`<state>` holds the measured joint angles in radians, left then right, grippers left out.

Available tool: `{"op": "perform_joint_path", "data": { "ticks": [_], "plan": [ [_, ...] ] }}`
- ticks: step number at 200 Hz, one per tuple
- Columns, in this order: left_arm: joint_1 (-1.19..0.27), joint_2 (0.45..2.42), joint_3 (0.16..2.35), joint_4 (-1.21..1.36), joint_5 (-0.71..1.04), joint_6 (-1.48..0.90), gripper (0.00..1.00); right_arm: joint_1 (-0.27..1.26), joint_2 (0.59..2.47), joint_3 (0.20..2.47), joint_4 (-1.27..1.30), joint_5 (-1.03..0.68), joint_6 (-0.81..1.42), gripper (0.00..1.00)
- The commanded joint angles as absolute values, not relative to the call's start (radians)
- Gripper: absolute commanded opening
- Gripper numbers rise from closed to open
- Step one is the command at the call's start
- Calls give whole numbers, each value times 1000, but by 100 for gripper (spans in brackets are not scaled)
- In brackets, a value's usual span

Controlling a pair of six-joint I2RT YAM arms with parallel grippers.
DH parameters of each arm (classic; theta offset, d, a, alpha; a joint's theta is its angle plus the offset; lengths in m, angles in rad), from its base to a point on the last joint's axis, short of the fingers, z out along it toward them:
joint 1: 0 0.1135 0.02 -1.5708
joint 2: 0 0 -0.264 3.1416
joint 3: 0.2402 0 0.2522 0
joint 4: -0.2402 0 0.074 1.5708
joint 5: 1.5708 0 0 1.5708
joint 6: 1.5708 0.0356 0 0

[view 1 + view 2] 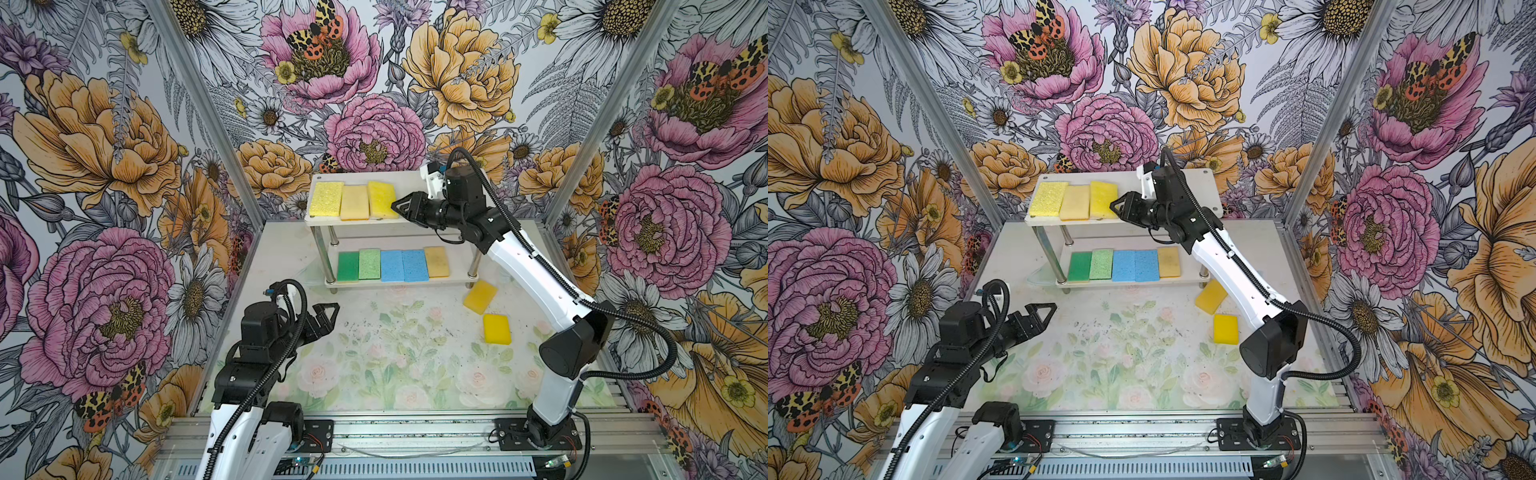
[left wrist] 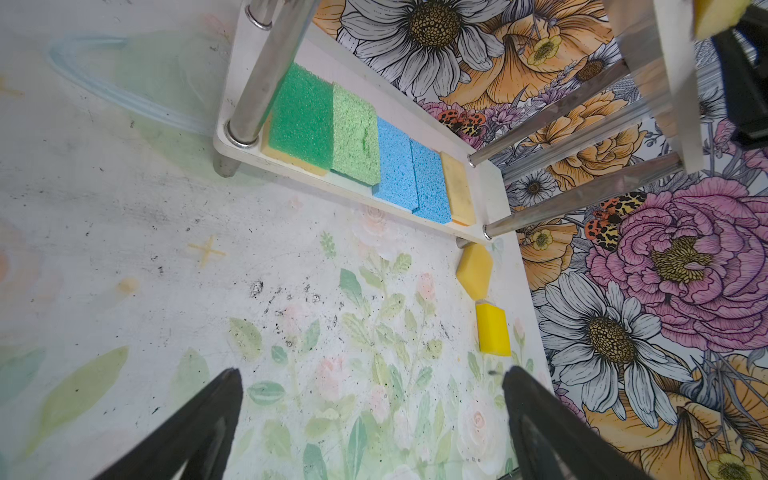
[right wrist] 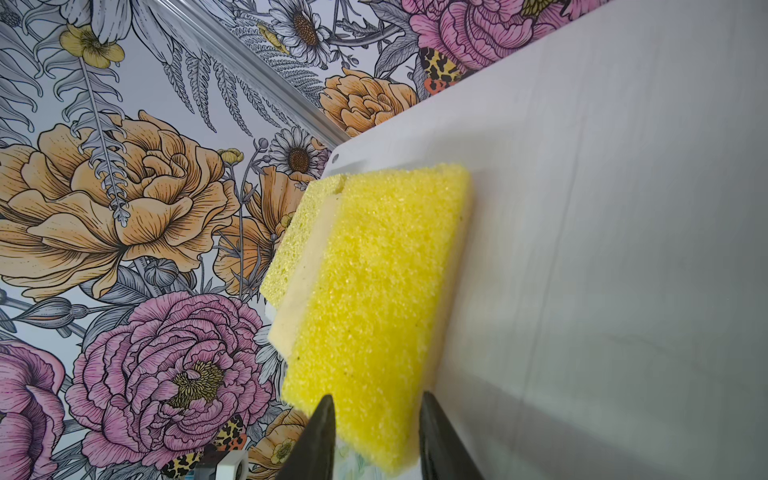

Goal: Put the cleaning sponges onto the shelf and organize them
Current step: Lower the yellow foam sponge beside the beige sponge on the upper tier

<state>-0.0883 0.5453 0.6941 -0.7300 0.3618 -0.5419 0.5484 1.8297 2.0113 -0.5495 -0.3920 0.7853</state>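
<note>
The shelf (image 1: 415, 179) stands at the back, and its top board carries three sponges: bright yellow (image 1: 326, 198), cream (image 1: 354, 202) and yellow (image 1: 381, 198). My right gripper (image 1: 395, 206) is at the near right corner of that yellow sponge (image 3: 374, 291). Its jaws stand slightly apart on either side of the corner, so it is open (image 3: 376, 403). The sponge rests on the board against the cream one. The lower board holds a dark green sponge (image 1: 348, 267), a light green one (image 1: 369, 264), two blue ones (image 1: 403, 266) and a tan one (image 1: 436, 262). My left gripper (image 1: 328, 313) hovers wide open and empty over the table (image 2: 372, 382).
Two yellow sponges lie on the floral table mat right of the shelf, one by the shelf's front right leg (image 1: 480, 296) and one nearer (image 1: 496, 329). My right arm (image 1: 536, 270) stretches over them. Patterned walls close in on both sides and behind.
</note>
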Motion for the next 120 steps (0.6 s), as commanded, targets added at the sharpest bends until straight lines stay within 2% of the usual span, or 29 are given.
{"op": "perform_joint_path", "data": {
  "ticks": [1,55,120],
  "plan": [
    [-84,541,707,-728,346,-520,99,546,1860,2036,-548,-388,784,34],
    [-80,545,707,-728,346,-518,99,555,1881,2052,-548,-391,788,27],
    [-77,546,706,-729,348,-518,99,561,1851,2045,-548,-355,785,4]
  ]
}}
